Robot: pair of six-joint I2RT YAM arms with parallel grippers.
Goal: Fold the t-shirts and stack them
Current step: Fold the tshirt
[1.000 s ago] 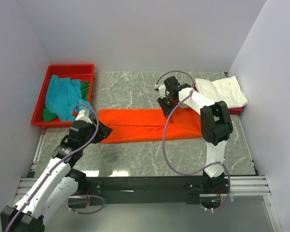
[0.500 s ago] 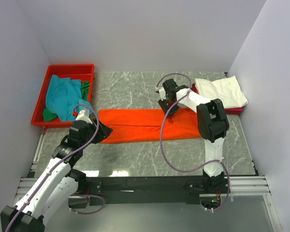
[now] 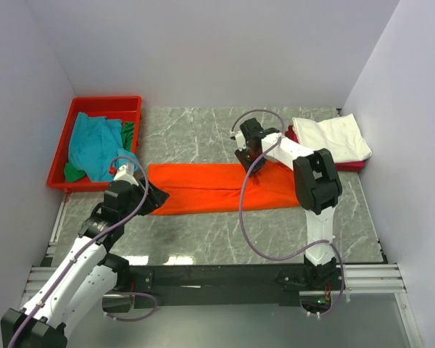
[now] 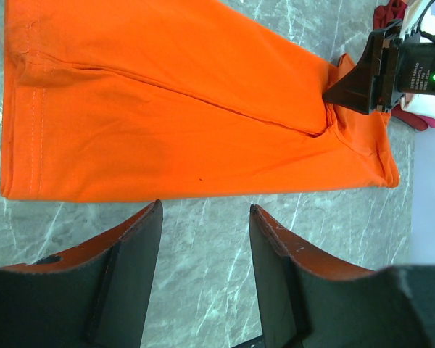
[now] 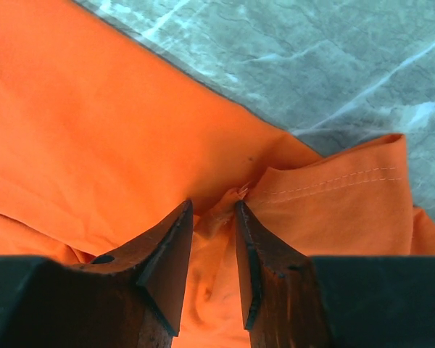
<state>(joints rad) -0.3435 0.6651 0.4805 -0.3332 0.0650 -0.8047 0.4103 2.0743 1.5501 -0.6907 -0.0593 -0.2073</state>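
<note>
The bright orange t-shirt lies flat on the marble table as a long strip folded lengthwise. It also shows in the left wrist view and the right wrist view. My right gripper is down on its far edge near the right sleeve. Its jaws stand close together, pinching a puckered fold of the orange cloth. My left gripper hovers at the strip's left near corner. It is open and empty, over bare marble just short of the cloth's edge.
A red plastic tray at the back left holds a teal t-shirt and a green one. At the back right a folded white t-shirt lies on a magenta-red one. Side walls stand close.
My right gripper has come down slightly onto the shirt's far edge, closing a little. The left arm has not moved.
</note>
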